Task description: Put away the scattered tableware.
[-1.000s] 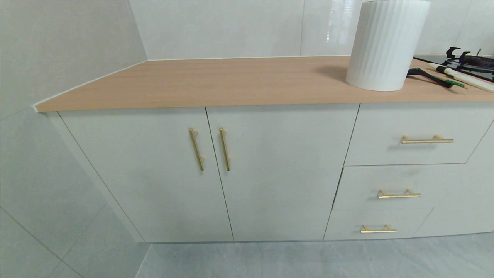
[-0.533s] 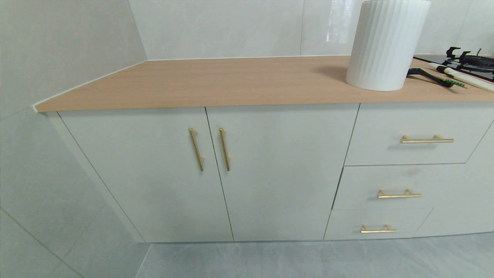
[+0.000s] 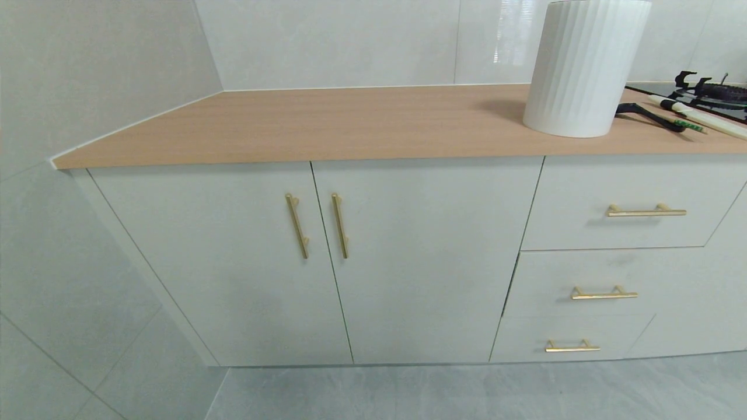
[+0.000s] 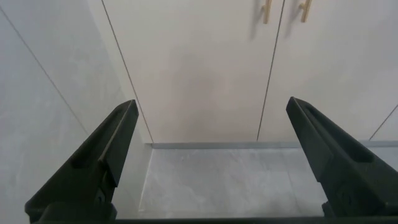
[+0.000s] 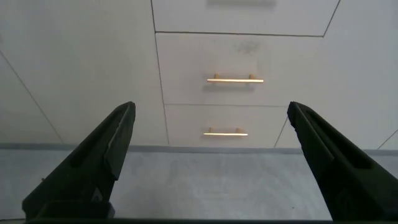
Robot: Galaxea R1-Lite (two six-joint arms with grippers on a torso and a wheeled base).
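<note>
pale tiled walls (image 3: 327, 41) back a wood-grain countertop (image 3: 327, 125) that runs over white cabinets. on the countertop, at 2 o'clock in the head view, lies the scattered tableware: a black utensil (image 3: 648, 114), a thin stick (image 3: 690, 125) with a green patterned band, and a longer pale stick (image 3: 709, 121). the band's pattern is too small to make out. all three lie flat with their long axes roughly parallel, running from 10 o'clock to 4 o'clock. the black utensil's broader end points toward 10 o'clock, close to the foot of a tall white ribbed container (image 3: 583, 70). that container stands upright at 1 o'clock, on the tableware's 9 o'clock side. the pale stick lies on the 3 o'clock side of the black utensil, its far end by a black hob grate (image 3: 715, 92).

below the countertop, two cabinet doors (image 3: 233, 262) meet at 7 o'clock with upright gold handles (image 3: 297, 225) side by side. three drawers (image 3: 630, 186) stack at 4 o'clock, each with a level gold handle. grey floor tiles (image 3: 467, 391) lie at 6 o'clock.

the left gripper (image 4: 211, 165) hangs low before the cabinet doors, above the floor tiles, its fingers spread wide and holding nothing. the right gripper (image 5: 210, 165) hangs low before the drawers, fingers likewise wide apart and holding nothing.
</note>
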